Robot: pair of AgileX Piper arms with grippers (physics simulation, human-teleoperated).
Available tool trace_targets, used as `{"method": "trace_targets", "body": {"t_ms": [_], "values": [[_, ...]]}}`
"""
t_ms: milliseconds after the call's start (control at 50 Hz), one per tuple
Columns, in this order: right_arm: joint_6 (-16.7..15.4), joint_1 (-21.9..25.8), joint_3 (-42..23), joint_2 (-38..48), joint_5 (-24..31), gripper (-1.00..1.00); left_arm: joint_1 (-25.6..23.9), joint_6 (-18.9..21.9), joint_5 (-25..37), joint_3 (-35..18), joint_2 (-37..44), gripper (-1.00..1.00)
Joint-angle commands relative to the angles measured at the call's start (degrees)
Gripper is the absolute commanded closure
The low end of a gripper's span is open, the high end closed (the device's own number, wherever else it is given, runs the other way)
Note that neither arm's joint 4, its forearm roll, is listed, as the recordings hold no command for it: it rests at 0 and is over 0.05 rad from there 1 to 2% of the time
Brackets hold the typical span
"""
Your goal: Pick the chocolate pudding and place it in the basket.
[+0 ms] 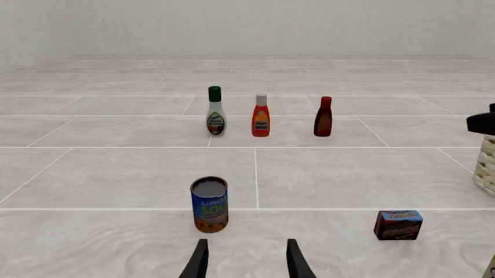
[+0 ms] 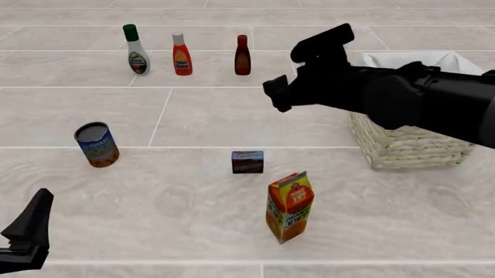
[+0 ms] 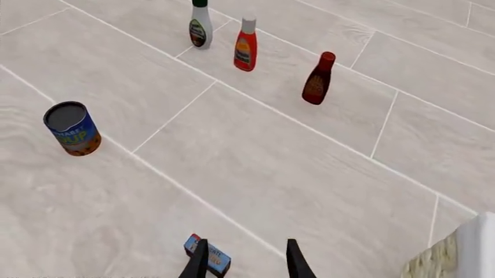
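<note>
The chocolate pudding [image 2: 247, 161], a small dark brown box with a blue and red top band, stands on the floor-like table near the middle. It shows in the left wrist view [image 1: 398, 225] and in the right wrist view [image 3: 208, 256], partly behind one finger. The basket [image 2: 410, 147], pale wicker with a white liner, stands at the right. My right gripper [image 2: 277, 95] is open and empty, hovering high, beyond the pudding and left of the basket; its fingers [image 3: 199, 260] are apart. My left gripper [image 2: 39, 209] is open and empty at the near left; its fingers [image 1: 198, 262] are apart.
An orange juice carton [image 2: 289, 205] stands just in front of the pudding. A blue-and-orange tin can [image 2: 97, 145] stands at the left. Three sauce bottles [image 2: 182, 54] line up at the back. The right arm [image 2: 402, 95] reaches over the basket.
</note>
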Motion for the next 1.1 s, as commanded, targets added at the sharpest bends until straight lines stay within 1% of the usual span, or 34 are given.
{"method": "trace_targets", "body": {"t_ms": [20, 120, 220, 280, 340, 440, 460, 520, 680, 820, 900, 1000, 1100], "values": [[0.4, 1.2, -6.0, 3.3, 5.6, -1.0, 0.0, 0.0, 0.0, 0.0, 0.0, -1.0], [0.0, 1.6, -7.9, 4.2, 7.4, -1.0, 0.0, 0.0, 0.0, 0.0, 0.0, -1.0], [0.2, 2.1, -9.6, 5.0, 9.0, -1.0, 0.0, 0.0, 0.0, 0.0, 0.0, -1.0], [-1.0, 1.9, -10.2, 5.7, 9.3, -1.0, 0.0, 0.0, 0.0, 0.0, 0.0, -1.0], [-0.4, 2.5, -11.4, 6.7, 10.6, -1.0, 0.0, 0.0, 0.0, 0.0, 0.0, -1.0], [-0.7, 2.9, -12.9, 7.9, 11.9, -1.0, 0.0, 0.0, 0.0, 0.0, 0.0, -1.0], [-1.2, 2.8, -13.1, 8.2, 12.0, -1.0, 0.0, 0.0, 0.0, 0.0, 0.0, -1.0], [-0.8, 3.3, -14.0, 8.9, 12.9, -1.0, 0.0, 0.0, 0.0, 0.0, 0.0, -1.0], [-1.2, 4.6, -16.3, 11.3, 14.4, -1.0, 0.0, 0.0, 0.0, 0.0, 0.0, -1.0], [-2.2, 4.6, -18.0, 12.6, 15.2, -1.0, 0.0, 0.0, 0.0, 0.0, 0.0, -1.0], [-2.3, 5.4, -18.8, 13.0, 15.7, -1.0, 0.0, 0.0, 0.0, 0.0, 0.0, -1.0], [-3.5, 5.7, -19.5, 13.7, 15.9, -1.0, 0.0, 0.0, 0.0, 0.0, 0.0, -1.0], [-4.6, 7.0, -19.8, 14.0, 16.4, -1.0, 0.0, 0.0, 0.0, 0.0, 0.0, -1.0]]}}
